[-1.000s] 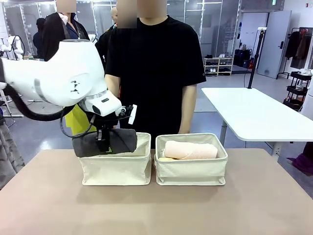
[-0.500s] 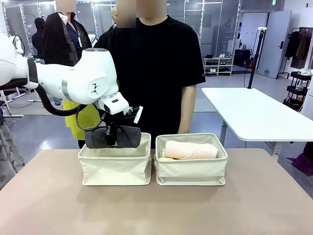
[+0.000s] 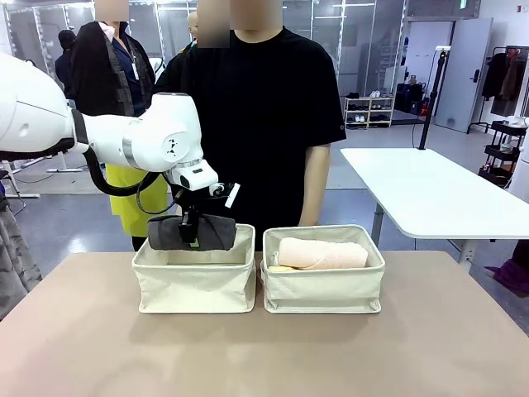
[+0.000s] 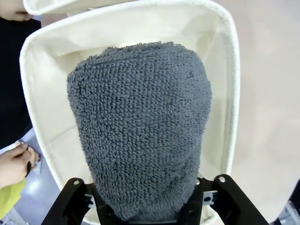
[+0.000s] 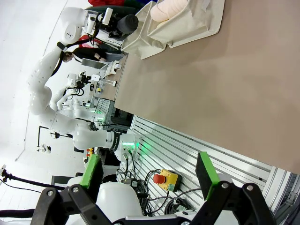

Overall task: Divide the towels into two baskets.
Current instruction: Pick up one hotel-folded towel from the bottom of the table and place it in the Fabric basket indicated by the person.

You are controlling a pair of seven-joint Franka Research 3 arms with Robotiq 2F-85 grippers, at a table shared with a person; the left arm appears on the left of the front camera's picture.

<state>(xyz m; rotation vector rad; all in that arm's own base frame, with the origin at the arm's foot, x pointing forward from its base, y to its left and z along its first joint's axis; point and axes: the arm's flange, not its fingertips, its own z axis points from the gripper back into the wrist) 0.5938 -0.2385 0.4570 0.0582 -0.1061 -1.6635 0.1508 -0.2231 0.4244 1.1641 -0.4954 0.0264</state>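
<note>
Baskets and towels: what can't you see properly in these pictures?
- Left basket floor: front view, its near wall hides it; left wrist view, the grey towel covers most.
- Yellow towel: front view, mostly under the pink towel.
- Left gripper pads: wrapped by the grey towel.

We are reaching our white left arm in from the left side, elbow bent and wrist pointing straight down, with our black two-finger left gripper (image 3: pixel 191 236) hanging at the end of it. Its jaws are clamping around the middle of a rolled dark grey terry towel (image 3: pixel 193 231), which is lying crosswise between them. We are holding our right gripper (image 5: pixel 149 172) well back from the table edge, its green-padded fingers (image 5: pixel 206 168) spreading wide apart and gripping nothing.
</note>
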